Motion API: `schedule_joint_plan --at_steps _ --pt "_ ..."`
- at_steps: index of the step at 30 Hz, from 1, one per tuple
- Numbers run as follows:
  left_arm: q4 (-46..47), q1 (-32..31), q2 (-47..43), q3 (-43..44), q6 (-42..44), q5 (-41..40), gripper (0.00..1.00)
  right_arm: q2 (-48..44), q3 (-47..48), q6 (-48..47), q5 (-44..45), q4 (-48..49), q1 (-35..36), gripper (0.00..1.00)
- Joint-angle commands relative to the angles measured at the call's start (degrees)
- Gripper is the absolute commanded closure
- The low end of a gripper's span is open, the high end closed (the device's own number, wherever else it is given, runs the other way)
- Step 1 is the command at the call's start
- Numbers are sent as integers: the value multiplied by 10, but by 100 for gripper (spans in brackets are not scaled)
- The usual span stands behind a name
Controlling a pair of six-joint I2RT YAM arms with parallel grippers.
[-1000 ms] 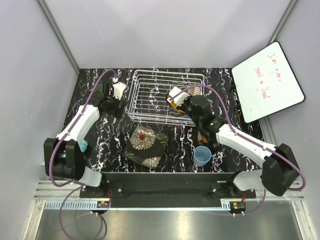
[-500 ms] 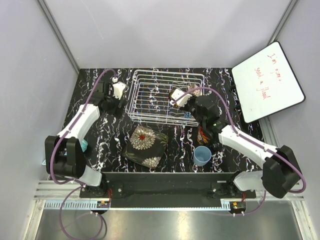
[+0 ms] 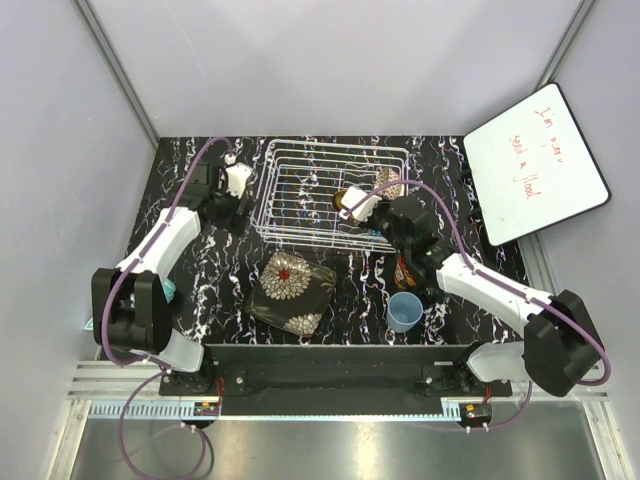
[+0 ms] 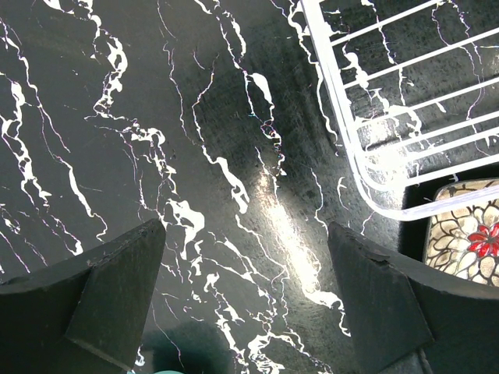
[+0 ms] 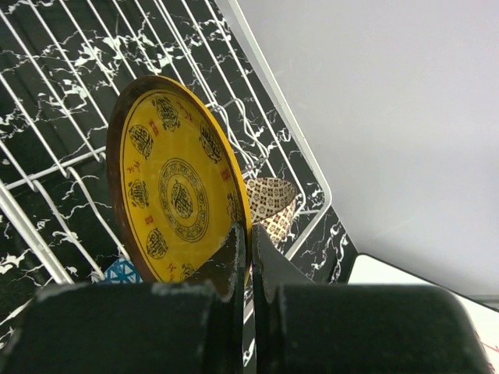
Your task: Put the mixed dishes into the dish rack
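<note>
We're looking down on a black table [image 3: 225, 270] veined with white marble streaks, boxed in by pale grey walls. A white board with red writing [image 3: 535, 165] leans at the far right corner. The dish rack [image 3: 300, 190], a white wire basket, sits at the far middle of the table. In front of it the dark patterned squarish plate [image 3: 292, 292] lies flat. To its right stands the light-blue cup [image 3: 405, 311], with the red mug [image 3: 406, 274] just behind it, partly hidden under the right forearm.

The left arm stretches forward along the left side. The left gripper [image 4: 245, 234] hangs above bare table just outside the rack's left wall, its jaws spread wide and holding nothing. A corner of the squarish plate peeks in at the wrist view's lower right.

The right arm reaches diagonally across to the rack's right half. The right gripper [image 5: 245, 241] has its jaws pinched tight on the rim of the yellow-orange patterned round plate [image 5: 175, 195]. The plate stands on edge, tilted, with the rack's wires behind it; we can't tell whether its lower rim touches them. Just behind it sits the pinkish-white speckled bowl [image 5: 271, 204]. A sliver of the blue patterned bowl [image 5: 123, 271] shows below the plate.
</note>
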Motion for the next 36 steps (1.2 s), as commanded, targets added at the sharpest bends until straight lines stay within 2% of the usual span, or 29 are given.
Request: schedule_joint_plan --at_steps 1,8,18,21,22,31,32,36 --pt "26 4 2 -2 -12 10 10 -14 -3 20 -41 -47 -4 100" --pt "36 4 5 -5 -17 10 10 -15 -5 46 -117 -146 -3 100" --pt "42 4 -1 -3 -21 12 10 14 20 92 -112 -224 2 99" --pt "41 4 1 3 -20 11 10 24 33 118 -94 -253 8 92" --pt "41 4 2 4 -18 12 10 26 38 130 -90 -263 8 86" --pt "34 7 2 25 -15 15 11 -7 75 218 -51 -308 12 73" --pt "32 7 2 27 -13 14 11 -21 87 227 -48 -317 12 63" --pt "13 14 -11 35 35 6 10 -65 125 313 -37 -380 22 56"
